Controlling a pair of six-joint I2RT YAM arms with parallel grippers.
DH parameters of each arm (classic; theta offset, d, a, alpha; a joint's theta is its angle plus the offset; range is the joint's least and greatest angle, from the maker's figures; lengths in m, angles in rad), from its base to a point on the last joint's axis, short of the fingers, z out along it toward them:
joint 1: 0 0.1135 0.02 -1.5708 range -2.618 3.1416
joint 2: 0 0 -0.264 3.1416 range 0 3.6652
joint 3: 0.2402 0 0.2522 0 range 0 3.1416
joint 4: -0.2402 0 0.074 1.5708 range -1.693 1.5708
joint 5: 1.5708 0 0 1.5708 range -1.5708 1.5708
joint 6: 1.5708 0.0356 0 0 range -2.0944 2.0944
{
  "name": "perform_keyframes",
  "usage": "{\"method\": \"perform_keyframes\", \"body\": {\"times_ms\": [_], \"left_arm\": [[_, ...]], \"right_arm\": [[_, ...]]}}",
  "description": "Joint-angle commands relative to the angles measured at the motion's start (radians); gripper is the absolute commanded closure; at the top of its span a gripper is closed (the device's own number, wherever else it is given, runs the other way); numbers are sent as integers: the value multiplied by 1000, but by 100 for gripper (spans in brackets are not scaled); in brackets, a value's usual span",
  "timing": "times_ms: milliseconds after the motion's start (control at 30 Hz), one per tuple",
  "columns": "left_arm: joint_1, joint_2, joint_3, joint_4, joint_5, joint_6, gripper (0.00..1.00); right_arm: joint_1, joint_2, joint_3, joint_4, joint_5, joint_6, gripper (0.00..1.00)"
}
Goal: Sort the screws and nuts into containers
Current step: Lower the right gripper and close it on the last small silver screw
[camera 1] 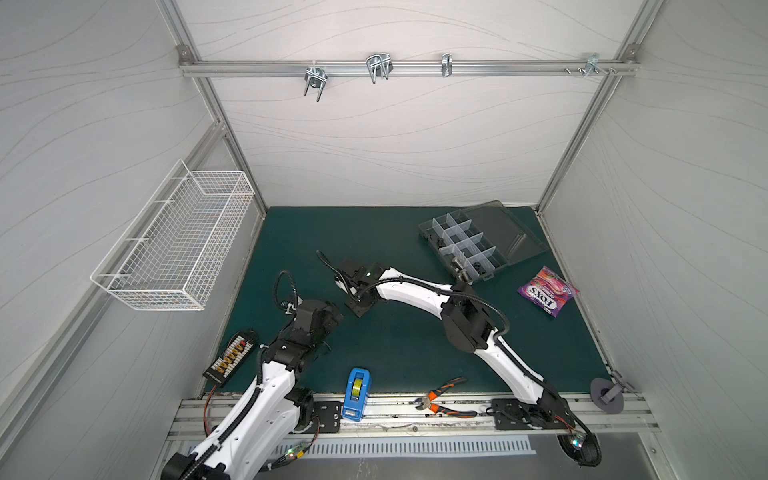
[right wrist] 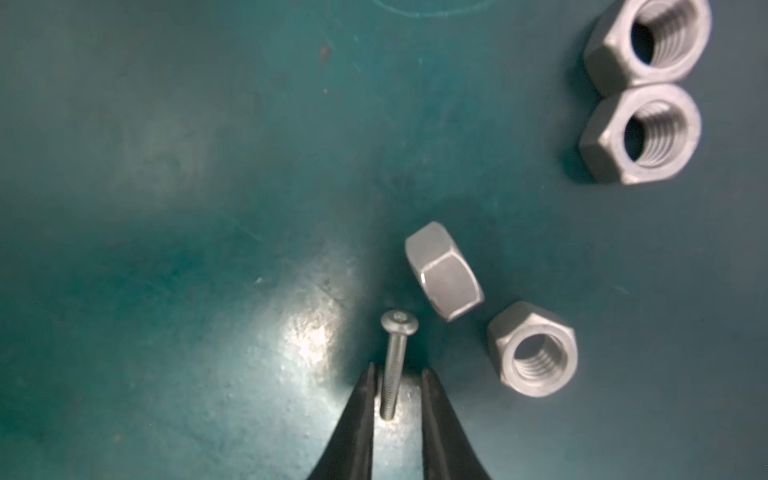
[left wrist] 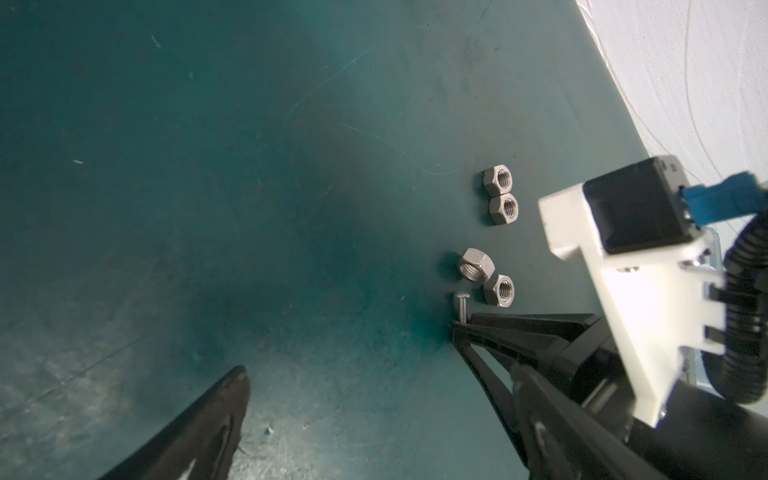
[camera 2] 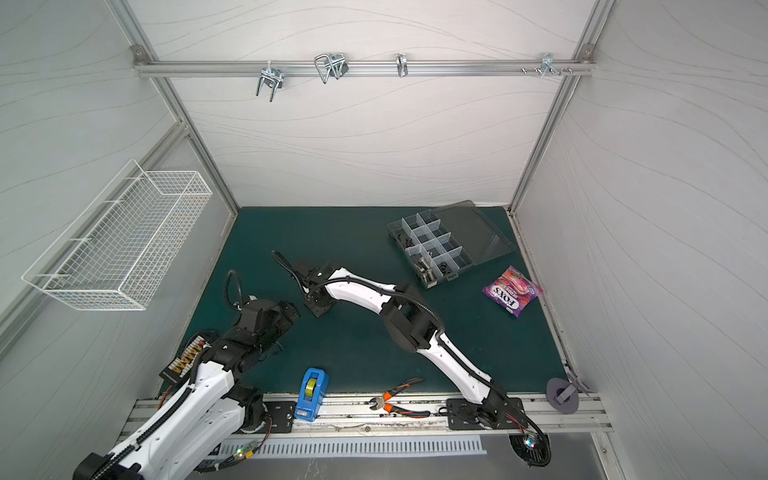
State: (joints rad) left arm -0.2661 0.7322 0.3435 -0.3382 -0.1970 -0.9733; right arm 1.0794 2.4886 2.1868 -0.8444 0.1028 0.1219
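Note:
Several silver nuts (right wrist: pixel 444 270) lie on the green mat, two touching pairs also seen in the left wrist view (left wrist: pixel 503 209). A thin silver screw (right wrist: pixel 395 357) lies beside them. My right gripper (right wrist: pixel 398 374) straddles its threaded shank, jaws narrowly apart with slivers of mat showing on both sides; its black fingertips (left wrist: pixel 457 326) sit at the screw (left wrist: pixel 460 305). My left gripper (left wrist: pixel 374 374) hovers close by, wide open over bare mat. The containers, compartments of a clear grey organizer (camera 1: pixel 457 226) with its lid (camera 1: pixel 503 232) open, stand at the back right and hold some fasteners (camera 1: pixel 459 266). Both arms hide the loose pieces in both top views.
A white wire basket (camera 1: pixel 178 241) hangs on the left wall. A blue tape dispenser (camera 1: pixel 356 392) and orange-handled pliers (camera 1: pixel 442 401) lie at the front edge. A purple candy bag (camera 1: pixel 547 291) sits near the organizer. A connector board (camera 1: pixel 230 359) is at front left.

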Motion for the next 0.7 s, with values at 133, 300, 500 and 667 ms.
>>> {"method": "perform_keyframes", "body": {"times_ms": [133,300,500,667], "left_arm": [[5,5,5,29,-4,-13,1],[5,14,11,35,-4,-11,1],[5,25,12,43,2,-11,1],[5,33,17,43,2,-8,1]], "right_arm": [[10,80,37,-56,15,-31,82],[9,92,46,-61,0,-39,85],[10,79,33,-66,-30,-38,89],[10,46,-18,-55,-47,-28,91]]}}
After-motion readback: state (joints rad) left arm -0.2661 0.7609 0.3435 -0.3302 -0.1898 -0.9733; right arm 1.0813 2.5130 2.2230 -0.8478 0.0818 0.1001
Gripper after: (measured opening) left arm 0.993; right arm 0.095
